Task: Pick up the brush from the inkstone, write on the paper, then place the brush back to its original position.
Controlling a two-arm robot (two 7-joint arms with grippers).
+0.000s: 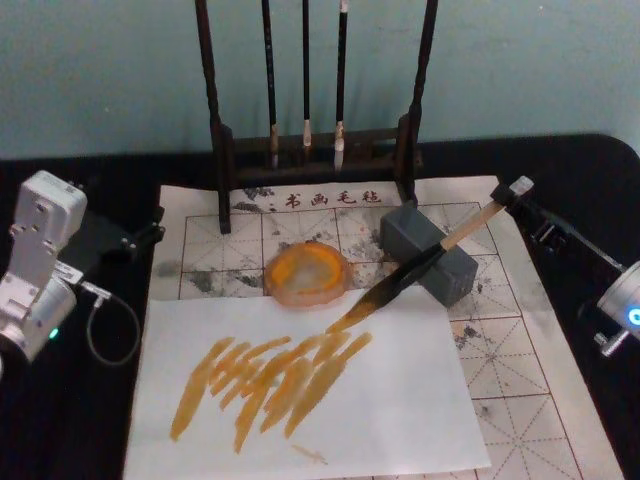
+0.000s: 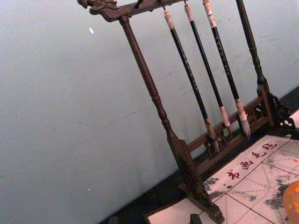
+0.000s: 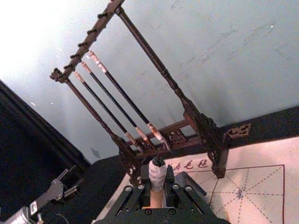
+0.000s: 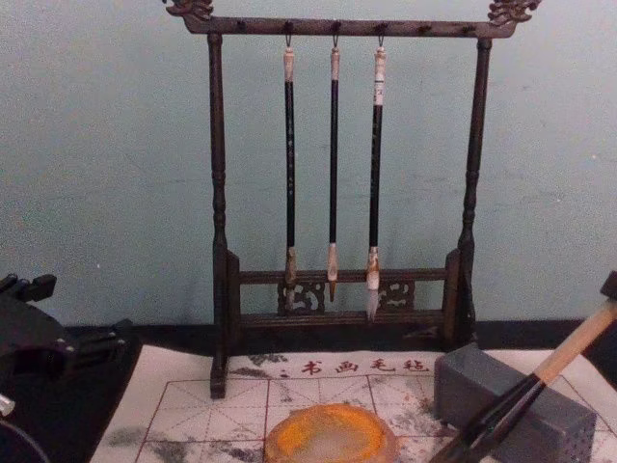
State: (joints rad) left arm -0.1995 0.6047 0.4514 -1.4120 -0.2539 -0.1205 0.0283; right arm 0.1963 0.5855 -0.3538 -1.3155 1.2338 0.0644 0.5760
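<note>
The brush (image 1: 415,270) lies slanted across the grey rectangular inkstone (image 1: 405,232), with its dark bristles down on a white sheet (image 1: 400,410) marked with orange strokes. That sheet lies on the grid-printed paper (image 1: 520,370). My right gripper (image 1: 512,193) is shut on the brush's white-wrapped upper end (image 3: 157,171), to the right of the inkstone. From the chest, the brush (image 4: 540,381) crosses in front of the inkstone (image 4: 463,376). My left gripper (image 1: 140,238) stays open at the paper's left edge, holding nothing.
A round orange dish (image 1: 307,272) sits on the paper left of the inkstone. Behind it stands a dark wooden rack (image 4: 217,193) with three thin brushes (image 4: 333,164) hanging. A black table surface (image 1: 600,180) surrounds the paper, and a wall is close behind.
</note>
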